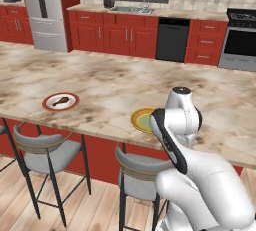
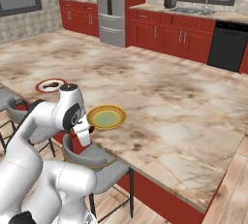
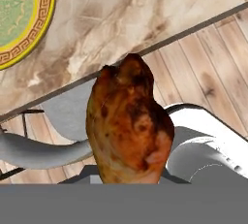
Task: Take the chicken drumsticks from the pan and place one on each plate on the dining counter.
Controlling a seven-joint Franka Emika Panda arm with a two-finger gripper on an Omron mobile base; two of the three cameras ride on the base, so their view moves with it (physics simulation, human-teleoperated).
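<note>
Looking over the dining counter [image 1: 125,82], you see the red-rimmed white plate [image 1: 60,101] already carrying one drumstick [image 1: 61,101], and the yellow plate [image 2: 106,117] bare near the counter's front edge by a grey stool [image 1: 47,152]. Your gripper [image 3: 130,182] is clenched on the second drumstick [image 3: 128,123], holding it beside the counter edge, short of the yellow plate.

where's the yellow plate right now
The yellow plate sits at the near edge of the dining counter, just beyond the arm and above a stool; the red-rimmed plate lies further left along the same edge.
</note>
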